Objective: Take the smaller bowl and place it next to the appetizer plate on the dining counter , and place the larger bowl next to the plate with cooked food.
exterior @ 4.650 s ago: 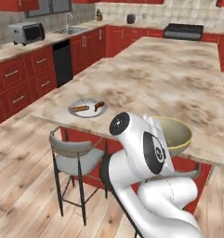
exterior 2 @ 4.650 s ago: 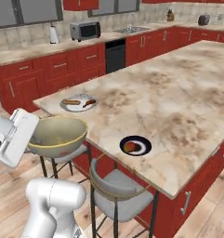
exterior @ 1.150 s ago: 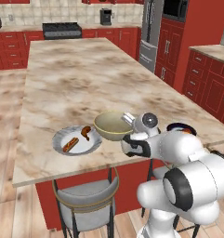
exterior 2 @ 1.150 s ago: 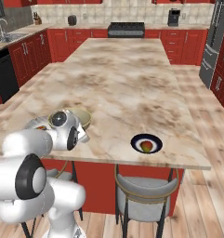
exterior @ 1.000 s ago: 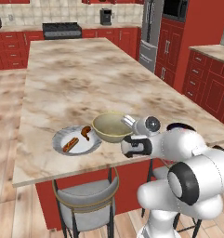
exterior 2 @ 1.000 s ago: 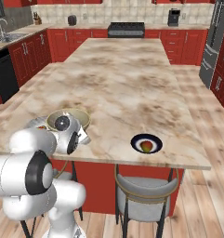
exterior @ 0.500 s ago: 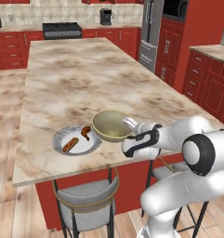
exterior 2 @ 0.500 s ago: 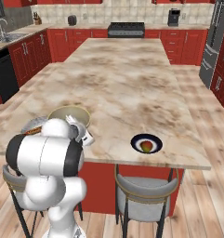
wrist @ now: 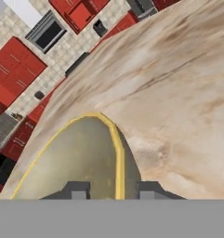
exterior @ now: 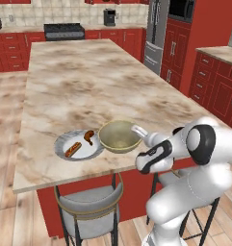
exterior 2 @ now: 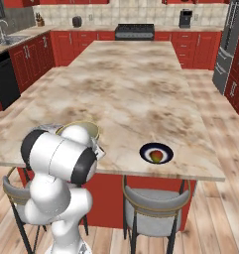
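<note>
On the dining counter (exterior: 88, 81), the plate with cooked food (exterior: 79, 145) lies at left, the larger bowl (exterior: 119, 136) touching its right edge. The gripper (wrist: 108, 191) is at the bowl's right rim, one finger (wrist: 76, 190) inside and the other outside, parted narrowly about the rim; a grip cannot be told. The appetizer plate (exterior 2: 156, 153) lies well apart, rightward.

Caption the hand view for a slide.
Gripper straddling the larger bowl's yellow rim on the dining counter.
</note>
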You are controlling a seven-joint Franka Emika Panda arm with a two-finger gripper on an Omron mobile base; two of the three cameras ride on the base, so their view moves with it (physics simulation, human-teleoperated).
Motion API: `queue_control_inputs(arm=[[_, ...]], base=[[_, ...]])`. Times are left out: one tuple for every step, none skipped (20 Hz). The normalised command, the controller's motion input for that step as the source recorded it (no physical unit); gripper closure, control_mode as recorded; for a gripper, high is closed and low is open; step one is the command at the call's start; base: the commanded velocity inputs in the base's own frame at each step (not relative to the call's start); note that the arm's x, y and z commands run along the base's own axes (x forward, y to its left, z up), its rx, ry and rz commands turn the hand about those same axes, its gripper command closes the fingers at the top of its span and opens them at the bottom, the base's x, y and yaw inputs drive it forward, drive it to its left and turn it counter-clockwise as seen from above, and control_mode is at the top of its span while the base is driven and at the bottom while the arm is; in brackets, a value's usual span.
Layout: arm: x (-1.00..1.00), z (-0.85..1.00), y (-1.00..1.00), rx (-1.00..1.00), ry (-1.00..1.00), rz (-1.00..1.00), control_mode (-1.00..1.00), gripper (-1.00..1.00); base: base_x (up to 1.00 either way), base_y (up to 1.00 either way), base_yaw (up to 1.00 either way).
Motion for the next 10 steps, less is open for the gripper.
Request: queue_control_inputs(arm=[[0.0,0.0,0.0,0.0,0.0,0.0,-1.0,-1.0],[0.0,0.0,0.0,0.0,0.0,0.0,-1.0,-1.0],[0.0,0.0,0.0,0.0,0.0,0.0,-1.0,-1.0],[0.0,0.0,0.0,0.0,0.0,0.0,-1.0,-1.0],[0.0,0.0,0.0,0.0,0.0,0.0,-1.0,-1.0],[0.0,-0.06,0.06,0.0,0.0,0.0,-1.0,-1.0],[0.14,-0.2,0.31,0.0,0.0,0.0,-1.0,-1.0],[0.34,-0.26,0.56,0.0,0.0,0.0,-1.0,-1.0],[0.42,-0.25,0.71,0.0,0.0,0.0,-1.0,-1.0],[0.48,-0.19,0.85,0.0,0.0,0.0,-1.0,-1.0]], base=[[0.0,0.0,0.0],[0.0,0.0,0.0],[0.0,0.0,0.0],[0.0,0.0,0.0],[0.0,0.0,0.0],[0.0,0.0,0.0],[0.0,0.0,0.0],[0.0,0.0,0.0],[0.0,0.0,0.0],[0.0,0.0,0.0]])
